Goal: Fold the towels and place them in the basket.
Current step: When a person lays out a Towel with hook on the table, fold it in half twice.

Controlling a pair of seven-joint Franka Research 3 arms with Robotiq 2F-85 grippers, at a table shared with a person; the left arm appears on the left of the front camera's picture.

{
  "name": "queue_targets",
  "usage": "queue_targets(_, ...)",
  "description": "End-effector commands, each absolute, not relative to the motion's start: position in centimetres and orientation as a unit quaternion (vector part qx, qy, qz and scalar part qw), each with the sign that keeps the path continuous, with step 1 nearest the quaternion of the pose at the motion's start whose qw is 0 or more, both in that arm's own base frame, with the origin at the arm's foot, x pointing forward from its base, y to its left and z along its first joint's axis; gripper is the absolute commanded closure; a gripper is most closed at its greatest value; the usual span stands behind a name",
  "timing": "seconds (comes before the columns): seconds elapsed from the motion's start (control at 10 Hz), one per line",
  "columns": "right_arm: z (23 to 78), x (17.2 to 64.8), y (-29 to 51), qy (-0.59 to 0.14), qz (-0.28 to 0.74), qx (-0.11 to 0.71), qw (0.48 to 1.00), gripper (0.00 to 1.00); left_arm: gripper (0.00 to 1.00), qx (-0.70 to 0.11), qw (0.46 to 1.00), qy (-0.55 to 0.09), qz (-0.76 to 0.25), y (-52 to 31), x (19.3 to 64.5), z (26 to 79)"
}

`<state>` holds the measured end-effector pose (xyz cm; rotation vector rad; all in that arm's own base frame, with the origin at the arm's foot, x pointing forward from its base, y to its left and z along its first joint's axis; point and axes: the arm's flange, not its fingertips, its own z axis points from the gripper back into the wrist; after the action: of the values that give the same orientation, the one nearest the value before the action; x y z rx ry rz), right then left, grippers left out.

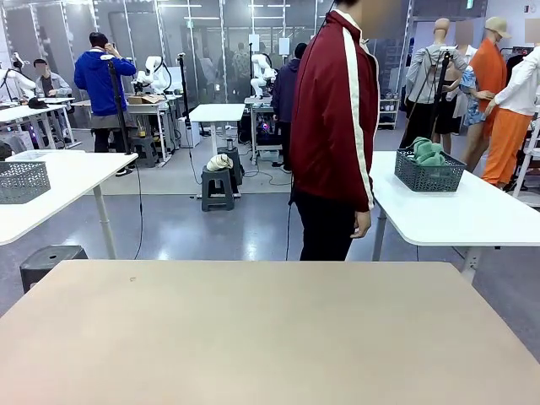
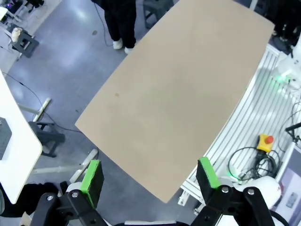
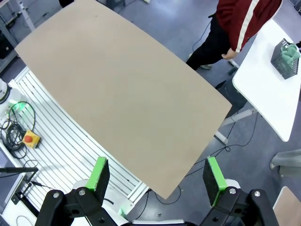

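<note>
A dark grey lattice basket point(image 1: 429, 172) stands on a white side table point(image 1: 472, 215) at the far right, beyond the beige work table point(image 1: 270, 337). Sea-green towels point(image 1: 428, 151) lie bunched inside it. The right wrist view shows the same basket point(image 3: 285, 59) and green towels point(image 3: 291, 51) in its upper right corner. My left gripper point(image 2: 149, 175) hangs open high above the beige table's point(image 2: 178, 94) near edge, nothing between its green pads point(image 2: 91, 176). My right gripper point(image 3: 157, 174) is likewise open high over the table point(image 3: 117, 84).
A person in a maroon jacket point(image 1: 333, 118) stands at the table's far side, turned towards the white side table. Another grey basket point(image 1: 21, 180) sits on a white table at far left. A dark stool point(image 1: 49, 258) stands by the table's far left corner.
</note>
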<state>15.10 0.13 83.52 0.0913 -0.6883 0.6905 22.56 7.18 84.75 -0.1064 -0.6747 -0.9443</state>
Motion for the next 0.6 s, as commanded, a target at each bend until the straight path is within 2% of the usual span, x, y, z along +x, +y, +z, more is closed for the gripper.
queue_targets(0.0, 83.9, 15.4, -0.7, -0.322, 0.351, 0.066, 0.877, 0.00, 0.00, -0.063, 0.829, -0.305, -0.465, 8.3, 22.2, 85.7)
queue_targets(0.5, 84.4, 14.9, -0.7, -0.320, 0.362, 0.069, 0.873, 0.00, 0.00, -0.072, 0.827, -0.291, -0.475, 9.3, 22.2, 85.1)
